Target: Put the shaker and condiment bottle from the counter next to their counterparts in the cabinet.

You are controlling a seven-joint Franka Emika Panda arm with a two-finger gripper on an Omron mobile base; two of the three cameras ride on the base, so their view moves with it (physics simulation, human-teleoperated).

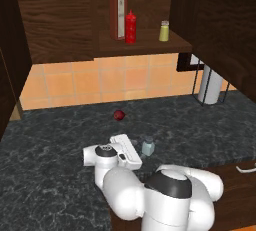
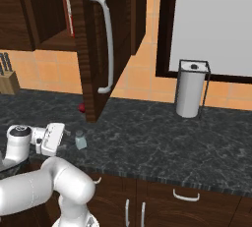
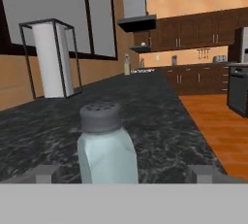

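Just short of the shaker [image 3: 106,145] near the tabletop's [image 1: 50,140] front edge, the open tool [image 3: 123,172] could topple it if closing off-centre.

A white paper towel roll [image 2: 189,93] stands upright in a thin black wire holder [image 2: 205,89], below the window [image 2: 216,22]. A small dark-red round thing [image 1: 119,115] lies near the orange tiled wall [image 1: 100,82]. At the far left a wooden knife block [image 2: 7,79] stands against the tiles.
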